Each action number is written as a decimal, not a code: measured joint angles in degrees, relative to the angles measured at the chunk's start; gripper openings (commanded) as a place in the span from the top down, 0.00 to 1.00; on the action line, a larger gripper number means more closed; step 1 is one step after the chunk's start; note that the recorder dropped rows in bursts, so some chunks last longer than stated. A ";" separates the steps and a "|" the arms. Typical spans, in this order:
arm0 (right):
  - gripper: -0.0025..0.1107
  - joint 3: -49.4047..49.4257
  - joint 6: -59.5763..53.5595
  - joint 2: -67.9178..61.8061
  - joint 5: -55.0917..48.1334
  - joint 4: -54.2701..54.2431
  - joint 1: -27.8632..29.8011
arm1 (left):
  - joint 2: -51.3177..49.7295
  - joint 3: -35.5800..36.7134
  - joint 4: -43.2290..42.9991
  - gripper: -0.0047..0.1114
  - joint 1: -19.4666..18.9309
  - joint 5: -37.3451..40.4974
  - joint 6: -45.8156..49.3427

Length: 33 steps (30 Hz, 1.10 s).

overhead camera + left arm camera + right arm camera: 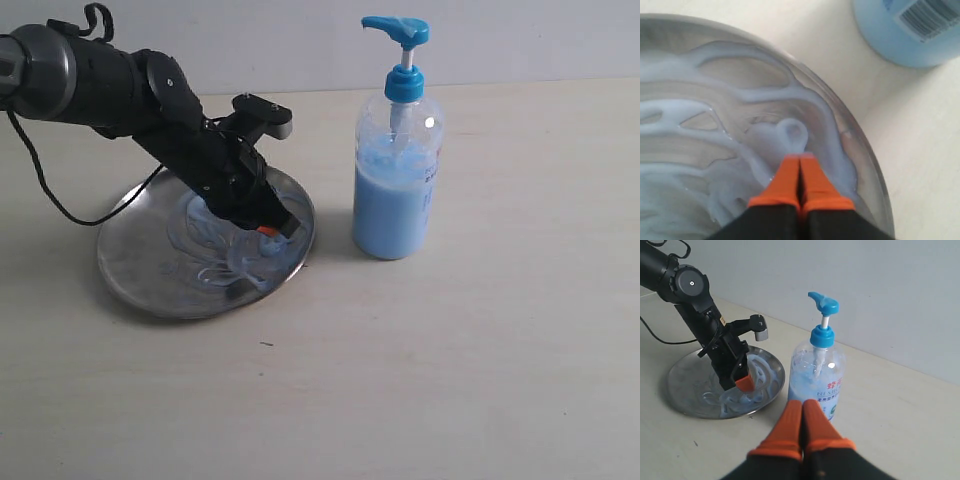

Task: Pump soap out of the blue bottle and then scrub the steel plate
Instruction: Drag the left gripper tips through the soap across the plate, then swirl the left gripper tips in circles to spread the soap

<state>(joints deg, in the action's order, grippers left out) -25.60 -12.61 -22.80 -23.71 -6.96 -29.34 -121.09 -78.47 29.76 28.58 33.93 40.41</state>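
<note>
Beige tabletop (480, 360): matte and plain; it carries the plate and the bottle, side by side and apart.
Left arm (120, 90): black, reaching in from the exterior view's upper left and sloping down over the plate; a black cable (50, 190) loops off it onto the table.
Steel plate (135, 265): round, shiny, low-rimmed; lies flat to the left of the bottle in the exterior view, directly beneath the left gripper.
Blue bottle (396, 190): clear plastic, upright, long axis vertical, roughly half full of pale blue liquid; stands near the plate's right edge without touching it.
Pump head (398, 30): bright blue, raised on its stem, spout pointing left in the exterior view, toward the plate's side.
Left gripper (800, 157): orange tips pressed together with nothing between them, pointing down and held just above the soap on the part of the plate nearest the bottle.
Right gripper (802, 405): orange tips closed together, empty; the bottle stands ahead of them, apart.
Soap (740, 95): milky whitish-blue streaks swirled over the plate, with a small loop right at the left tips.
Label (832, 390): red Chinese characters above pale lettering, too small to read.
Barcode (932, 17): black bars on white, low on the bottle; digits not legible.
</note>
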 measured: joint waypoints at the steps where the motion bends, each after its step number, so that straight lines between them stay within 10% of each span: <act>1: 0.98 0.00 0.00 0.00 0.00 0.00 0.00 | 0.00 0.00 0.00 0.96 0.00 0.00 0.00; 21: 0.98 0.00 0.00 0.00 0.32 -0.12 0.00 | -4.70 0.00 0.62 0.96 0.00 -11.62 0.00; 33: 0.98 0.00 0.00 0.00 0.32 -0.12 0.00 | -4.30 -0.10 0.74 0.96 0.00 -4.33 0.00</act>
<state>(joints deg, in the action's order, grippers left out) -25.60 -12.61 -22.80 -23.39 -7.08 -29.34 -125.39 -78.57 30.50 28.58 29.60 40.41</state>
